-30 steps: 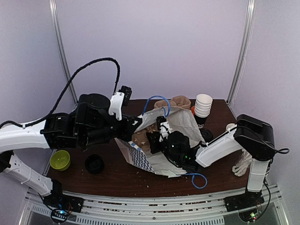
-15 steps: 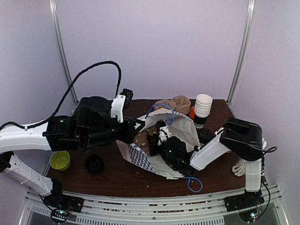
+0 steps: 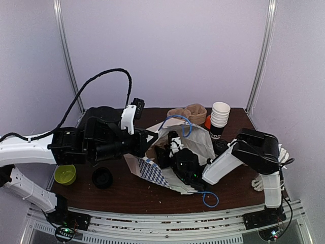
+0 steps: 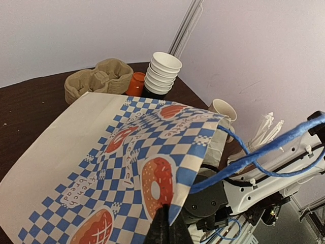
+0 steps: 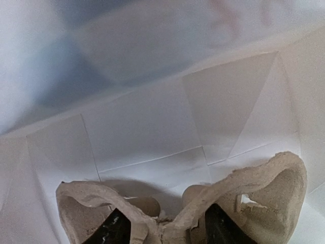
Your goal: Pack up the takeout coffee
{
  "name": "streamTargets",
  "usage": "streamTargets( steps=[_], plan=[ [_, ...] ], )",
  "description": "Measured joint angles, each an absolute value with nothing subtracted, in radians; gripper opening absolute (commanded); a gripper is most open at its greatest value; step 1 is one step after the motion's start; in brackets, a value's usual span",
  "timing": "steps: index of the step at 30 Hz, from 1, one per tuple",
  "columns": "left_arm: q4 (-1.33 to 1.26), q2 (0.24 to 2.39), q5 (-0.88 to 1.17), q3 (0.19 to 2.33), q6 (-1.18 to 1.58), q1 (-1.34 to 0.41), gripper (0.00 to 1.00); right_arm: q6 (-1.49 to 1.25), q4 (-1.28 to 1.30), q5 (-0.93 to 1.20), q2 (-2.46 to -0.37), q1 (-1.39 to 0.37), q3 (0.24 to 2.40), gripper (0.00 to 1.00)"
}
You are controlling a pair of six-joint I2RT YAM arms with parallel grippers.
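Pinching the bag rim shut with left gripper; right gripper straddles pulp carrier inside, grip unclear; takeout coffee unseen, likely light, crushable: hold below lid.

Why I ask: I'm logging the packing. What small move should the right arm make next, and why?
Probably draw the right tool straight back out of the bag: its fingers stand apart astride the pulp carrier lying inside, while the left tool pinches the bag's rim.
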State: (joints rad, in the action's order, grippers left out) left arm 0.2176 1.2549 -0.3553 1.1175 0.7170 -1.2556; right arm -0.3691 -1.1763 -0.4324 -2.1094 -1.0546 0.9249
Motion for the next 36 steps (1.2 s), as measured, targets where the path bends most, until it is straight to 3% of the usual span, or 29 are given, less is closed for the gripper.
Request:
streamTargets(
  steps=[8, 14, 28, 36],
  plan=[
    [0.214, 1.253, -0.379, 1.092, 0.724, -1.256, 0.00, -0.375, -1.129, -0.349, -2.071, -1.053, 0.888, 0.73],
    [0.234, 1.208, -0.432, 1.077, 0.725, -1.256, 0.00, -0.372, -0.974, -0.250, -1.821, -1.072, 0.785, 0.82],
    [0.263, 1.177, -0.538, 1.061, 0.692, -1.256, 0.00, -0.334, -0.399, -0.073, -1.300, -1.168, 0.736, 0.83],
    [0.222, 1.139, -0.495, 0.988, 0.626, -1.256, 0.00, -0.310, -0.146, -0.068, -0.994, -1.196, 0.767, 0.80]
  ],
)
